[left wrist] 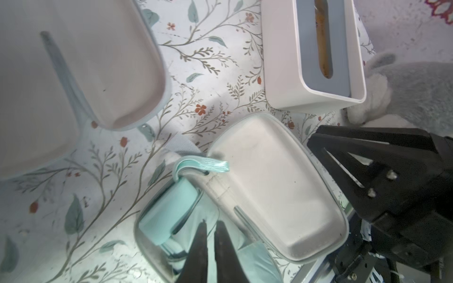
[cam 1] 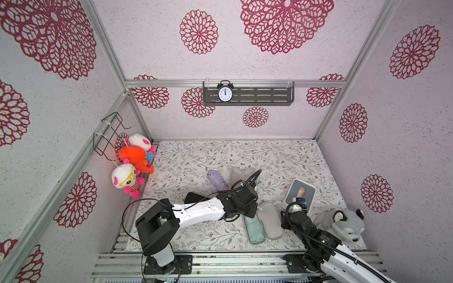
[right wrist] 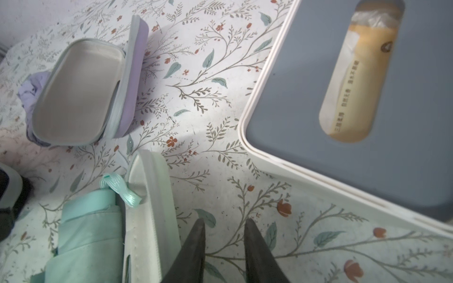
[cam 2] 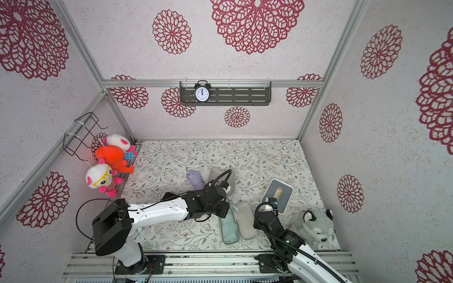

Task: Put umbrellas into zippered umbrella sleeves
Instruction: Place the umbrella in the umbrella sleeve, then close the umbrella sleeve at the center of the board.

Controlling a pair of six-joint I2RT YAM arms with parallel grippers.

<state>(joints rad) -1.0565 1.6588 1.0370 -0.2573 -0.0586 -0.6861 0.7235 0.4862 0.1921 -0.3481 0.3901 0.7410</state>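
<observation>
Over the mint sleeve [left wrist: 269,196], mint umbrella [right wrist: 85,232] lies inside. My left pincer [left wrist: 212,224] nearly pressed together, empty; right pincer [right wrist: 225,223] spread beside the lid [right wrist: 149,201]. Next likely: fold lid, zip.

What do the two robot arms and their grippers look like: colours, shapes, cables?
The left arm and right arm have white shells and boxy black joints. Thin black cables loop on the left; a ribbed black hose runs along the right, near a green light. The left gripper and right gripper each have two dark tapered fingers.
</observation>
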